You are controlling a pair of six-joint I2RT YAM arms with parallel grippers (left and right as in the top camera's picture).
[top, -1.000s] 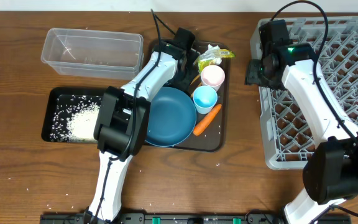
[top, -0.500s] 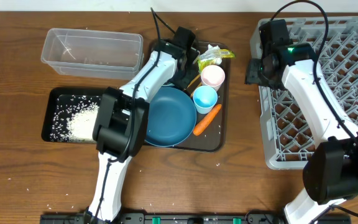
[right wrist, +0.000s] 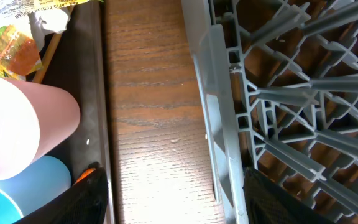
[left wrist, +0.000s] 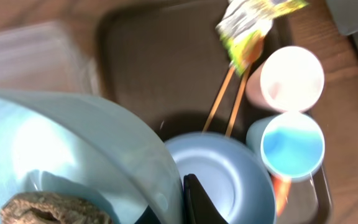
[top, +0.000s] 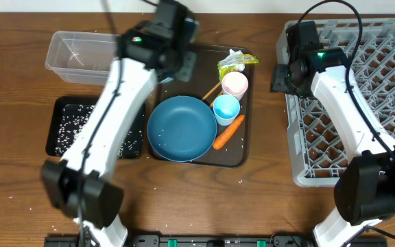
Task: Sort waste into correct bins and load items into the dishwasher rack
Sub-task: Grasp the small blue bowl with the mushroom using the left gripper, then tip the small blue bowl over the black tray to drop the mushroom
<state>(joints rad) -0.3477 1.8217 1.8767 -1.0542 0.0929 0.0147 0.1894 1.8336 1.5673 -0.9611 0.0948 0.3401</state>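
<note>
My left gripper [top: 178, 48] is shut on the rim of the small light-blue bowl [left wrist: 73, 155] and holds it raised over the back of the serving tray; a brown food lump [left wrist: 48, 208] lies inside the bowl. Below are the large dark-blue bowl [top: 182, 128], pink cup [top: 235, 84], light-blue cup [top: 226, 108], orange carrot [top: 228, 132], yellow-green wrapper [top: 235, 63] and two chopsticks [top: 212, 90]. My right gripper [top: 280, 77] is open and empty over the left wall of the grey dishwasher rack [top: 362, 103].
The dark brown serving tray [top: 242, 154] holds the dishes. The clear tub [top: 81, 55] stands at the back left. The black tray [top: 67, 127] with loose white rice lies in front of it, partly under my left arm. Rice grains dot the table.
My left arm has lifted off the serving tray with the small light-blue bowl in its grip and now reaches across the black tray. The right arm has not moved.
</note>
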